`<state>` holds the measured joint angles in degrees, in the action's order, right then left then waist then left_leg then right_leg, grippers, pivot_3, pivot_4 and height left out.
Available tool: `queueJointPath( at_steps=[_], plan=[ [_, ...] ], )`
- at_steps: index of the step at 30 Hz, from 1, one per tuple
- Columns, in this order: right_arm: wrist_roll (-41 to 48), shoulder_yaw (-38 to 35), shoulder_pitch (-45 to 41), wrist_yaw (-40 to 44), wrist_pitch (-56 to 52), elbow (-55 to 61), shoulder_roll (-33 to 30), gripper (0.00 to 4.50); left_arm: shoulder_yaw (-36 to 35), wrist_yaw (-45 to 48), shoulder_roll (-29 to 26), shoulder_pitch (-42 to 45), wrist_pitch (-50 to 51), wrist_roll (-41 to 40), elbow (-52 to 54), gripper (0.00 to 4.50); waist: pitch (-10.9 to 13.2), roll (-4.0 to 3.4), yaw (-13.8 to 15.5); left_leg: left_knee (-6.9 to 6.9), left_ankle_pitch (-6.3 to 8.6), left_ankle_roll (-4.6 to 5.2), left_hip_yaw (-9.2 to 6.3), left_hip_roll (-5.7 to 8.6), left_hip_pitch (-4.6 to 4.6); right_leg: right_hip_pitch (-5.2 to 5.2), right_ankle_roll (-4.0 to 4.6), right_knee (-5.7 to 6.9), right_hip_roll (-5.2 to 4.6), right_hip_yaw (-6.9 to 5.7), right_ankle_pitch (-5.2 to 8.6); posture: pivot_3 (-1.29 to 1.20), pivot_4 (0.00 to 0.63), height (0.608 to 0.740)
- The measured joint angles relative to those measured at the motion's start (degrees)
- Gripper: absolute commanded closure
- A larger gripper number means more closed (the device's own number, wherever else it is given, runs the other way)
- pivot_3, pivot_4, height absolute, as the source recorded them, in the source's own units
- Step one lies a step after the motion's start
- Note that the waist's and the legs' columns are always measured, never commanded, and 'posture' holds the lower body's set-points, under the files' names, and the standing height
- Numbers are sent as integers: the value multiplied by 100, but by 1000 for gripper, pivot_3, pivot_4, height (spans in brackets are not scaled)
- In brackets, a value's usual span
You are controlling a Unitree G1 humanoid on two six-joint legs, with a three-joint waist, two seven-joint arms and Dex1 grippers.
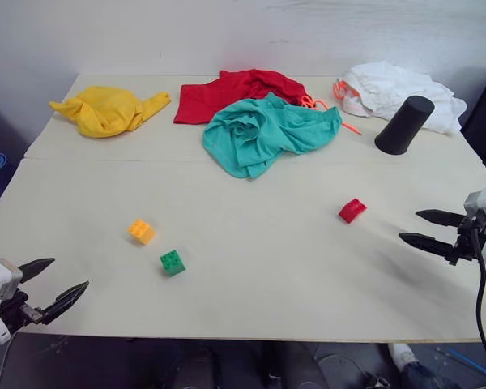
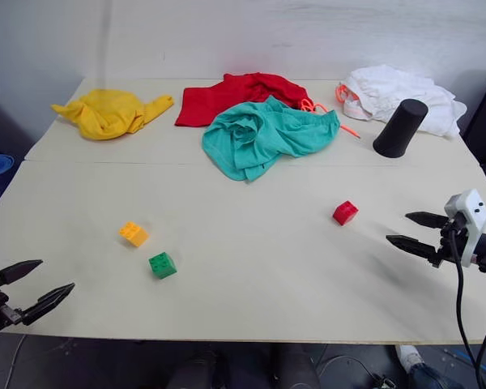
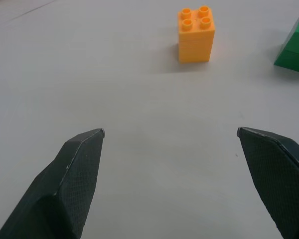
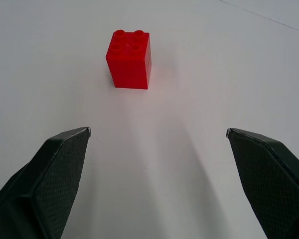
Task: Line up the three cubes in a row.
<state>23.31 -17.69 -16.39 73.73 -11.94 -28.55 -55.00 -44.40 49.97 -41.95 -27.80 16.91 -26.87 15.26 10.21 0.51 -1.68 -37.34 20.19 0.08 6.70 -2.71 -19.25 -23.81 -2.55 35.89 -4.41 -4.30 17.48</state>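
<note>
Left pincer (image 1: pixel 53 284) hangs at the near left bench (image 1: pixel 251 308) edge, spread wide and empty, aimed toward the orange-yellow cube (image 1: pixel 142 232). The green cube (image 1: pixel 172 262) sits just beside it, nearer the front. The red cube (image 1: pixel 352 211) lies well apart to the right, so no row yet; the right pincer (image 1: pixel 421 228), also agape and empty, faces it, probably to grasp it

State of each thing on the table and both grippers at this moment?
red cube: upright, alone, apart from the others
orange-yellow cube: upright, near the green one, not touching
green cube: upright, loose
black cup: upside down
left gripper: open, empty
right gripper: open, empty
</note>
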Motion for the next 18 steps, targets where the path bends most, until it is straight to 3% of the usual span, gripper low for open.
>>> queueJointPath(
  at_steps=[18],
  plan=[
    [-21, 0, 221, -329, 62, 385, 151, 0, 4, -206, -167, 244, 748, -94, 512, 11, 0, 0, -1, -1, -2, -2, 2, 1, 1, 0, -1, 4, 1, 2, 0, 0, 150, 740]
  ],
)
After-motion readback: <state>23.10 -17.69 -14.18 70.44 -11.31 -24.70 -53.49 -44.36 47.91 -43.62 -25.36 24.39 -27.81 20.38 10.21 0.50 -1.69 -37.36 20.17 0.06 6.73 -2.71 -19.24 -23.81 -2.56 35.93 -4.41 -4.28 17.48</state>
